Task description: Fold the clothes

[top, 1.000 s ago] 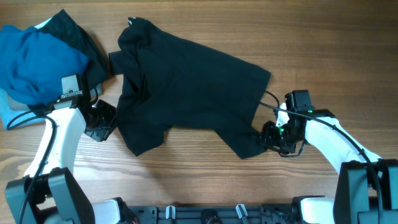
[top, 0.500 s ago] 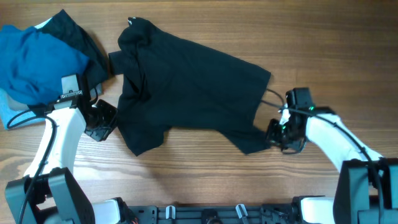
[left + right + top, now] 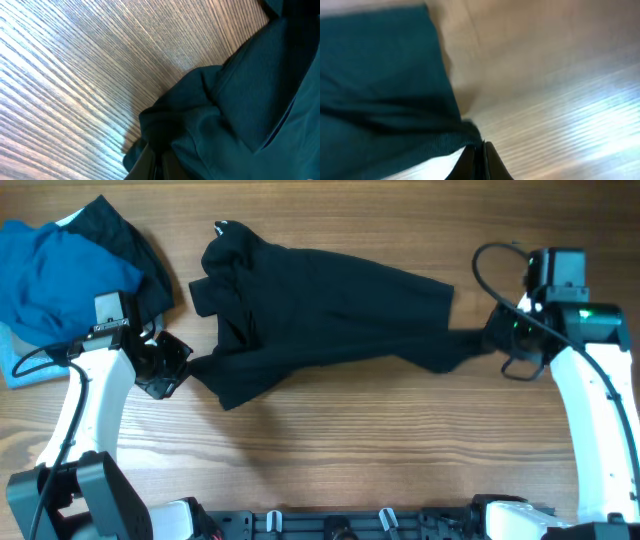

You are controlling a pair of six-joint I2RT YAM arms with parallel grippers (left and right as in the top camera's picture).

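Stretching across the middle of the table (image 3: pixel 350 470), the clothes (image 3: pixel 320 310) are lying as one black garment pulled out into a long, wrinkled band. Its bulk is bunching toward the left and a narrow tail is running off to the right.

The right gripper (image 3: pixel 497 340) is pinching that tail with its jaws fully together. In the right wrist view the fabric is disappearing between the closed fingertips (image 3: pixel 470 160). The right arm is reaching in from the near right side, its wrist bending leftward toward the cloth, with a black cable (image 3: pixel 488 265) looping above it.

The left gripper (image 3: pixel 172 368) is clamping the garment's lower left corner, jaws closed on a bunched fold. The left arm is coming up from the near left side and angling to the right.

Beyond the left gripper, a bright blue garment (image 3: pixel 60 280) is lying heaped at the far left corner, partly covering another black cloth (image 3: pixel 125 235). A light blue bin (image 3: pixel 18 365) is peeking out at the table's left edge. A small white mark (image 3: pixel 220 225) is showing at the garment's upper left tip, too small for reading.
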